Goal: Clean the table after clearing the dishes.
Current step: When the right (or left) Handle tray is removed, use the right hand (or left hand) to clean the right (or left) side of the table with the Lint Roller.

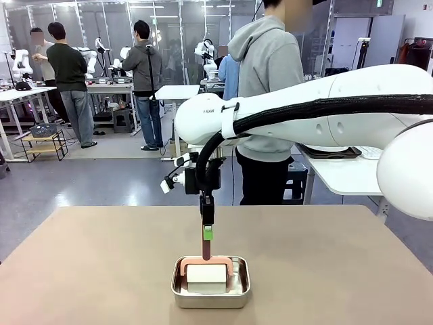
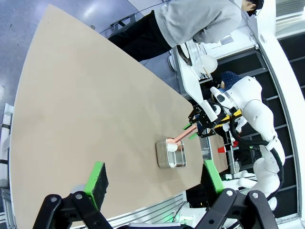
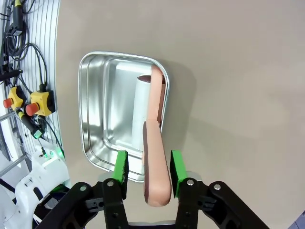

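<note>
surface (image 1: 101, 257): the wide matte brown top between you and the person. It's stiff and flat and will take a firm push. There's nothing on it to grab; you run over it. Clearing looks finished, cleaning is what's left.
person (image 1: 267, 81): stands at the far side, well apart from the pan.
pan (image 1: 210, 299): small shiny steel tray near your edge of the surface, mid-width. Likely light and slick-bottomed, so expect it to skid or tip if the roller drags on its wall.
roller (image 1: 206, 273): the white roll lies flat in the pan. Its pink frame goes over the far rim, so lift it straight up.
handle (image 3: 156, 162): pink, smooth and rigid, probably light plastic. It stands up out of the pan. Take it mid-length, flat sides to the pads. It's slippery, so it may swivel in a weak pinch once you press the roll down.
right pincer (image 3: 148, 160): down over the pan with its green pads either side of the handle. One pad looks to be on it and a thin gap shows at the other. You can't tell yet whether the pinch is firm.
left pincer (image 2: 153, 167): spread wide and empty, high over your edge of the surface, well apart from the pan.
</note>
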Robot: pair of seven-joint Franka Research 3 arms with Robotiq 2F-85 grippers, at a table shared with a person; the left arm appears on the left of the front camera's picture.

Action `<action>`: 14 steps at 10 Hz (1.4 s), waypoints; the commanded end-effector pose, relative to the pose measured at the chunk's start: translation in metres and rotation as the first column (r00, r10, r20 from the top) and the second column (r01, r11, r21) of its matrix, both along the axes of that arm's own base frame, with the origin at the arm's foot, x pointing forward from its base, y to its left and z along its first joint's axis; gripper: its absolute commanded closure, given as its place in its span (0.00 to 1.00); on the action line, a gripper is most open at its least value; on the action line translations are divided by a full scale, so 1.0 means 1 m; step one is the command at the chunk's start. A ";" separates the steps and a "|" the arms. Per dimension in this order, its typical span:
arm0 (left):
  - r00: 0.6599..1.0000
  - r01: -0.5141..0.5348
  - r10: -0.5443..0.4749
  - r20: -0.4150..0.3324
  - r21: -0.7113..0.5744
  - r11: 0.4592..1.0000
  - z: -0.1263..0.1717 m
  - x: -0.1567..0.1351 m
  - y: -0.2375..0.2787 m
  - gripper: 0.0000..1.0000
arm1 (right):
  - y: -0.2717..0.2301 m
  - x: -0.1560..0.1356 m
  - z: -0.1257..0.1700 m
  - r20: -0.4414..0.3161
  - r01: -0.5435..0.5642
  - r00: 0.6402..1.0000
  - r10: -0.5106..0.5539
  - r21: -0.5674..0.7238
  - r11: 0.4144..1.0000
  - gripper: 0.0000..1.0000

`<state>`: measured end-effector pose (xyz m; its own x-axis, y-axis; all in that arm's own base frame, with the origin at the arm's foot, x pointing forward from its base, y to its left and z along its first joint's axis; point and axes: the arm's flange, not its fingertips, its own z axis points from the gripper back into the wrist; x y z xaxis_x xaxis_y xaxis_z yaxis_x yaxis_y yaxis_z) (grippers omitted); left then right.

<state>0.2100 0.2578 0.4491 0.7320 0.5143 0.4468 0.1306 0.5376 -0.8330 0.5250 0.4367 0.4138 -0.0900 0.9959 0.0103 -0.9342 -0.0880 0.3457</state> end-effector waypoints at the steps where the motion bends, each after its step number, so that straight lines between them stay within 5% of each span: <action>1: 1.000 0.004 -0.004 0.001 -0.015 1.000 0.005 -0.001 0.002 0.00 | 0.012 0.002 0.006 -0.018 0.024 1.000 -0.024 -0.013 1.000 0.74; 2: 1.000 0.004 -0.004 0.001 -0.015 1.000 0.005 -0.001 0.002 0.00 | 0.012 0.003 0.005 -0.019 0.022 1.000 -0.023 -0.026 0.999 1.00; 3: 1.000 0.004 -0.004 0.001 -0.015 1.000 0.005 -0.001 0.002 0.00 | 0.012 0.004 0.009 -0.013 0.025 1.000 -0.026 -0.021 0.999 0.94; 4: 1.000 0.004 -0.004 0.001 -0.015 1.000 0.005 -0.001 0.002 0.00 | 0.011 0.004 0.011 -0.008 0.027 1.000 -0.028 -0.019 0.999 1.00; 7: 1.000 0.004 -0.004 0.001 -0.015 1.000 0.005 -0.001 0.002 0.00 | 0.009 0.003 0.012 -0.008 0.032 0.999 -0.032 -0.015 0.999 0.99; 10: 1.000 0.004 -0.004 0.001 -0.015 1.000 0.005 -0.001 0.002 0.00 | -0.017 -0.018 0.067 0.065 0.168 0.983 -0.169 0.015 0.986 0.99; 13: 1.000 0.004 -0.004 0.001 -0.015 1.000 0.005 -0.001 0.002 0.00 | -0.099 -0.060 0.120 0.073 0.463 0.878 -0.474 0.126 0.877 0.99; 14: 1.000 0.004 -0.004 0.001 -0.015 1.000 0.005 -0.001 0.002 0.00 | -0.131 -0.073 0.124 0.063 0.593 0.794 -0.604 0.135 0.794 0.99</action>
<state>0.2098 0.2580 0.4491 0.7315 0.5150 0.4468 0.1305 0.5375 -0.8331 0.4917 0.3384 0.5593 0.3924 0.9133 0.1089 -0.8925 0.3494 0.2853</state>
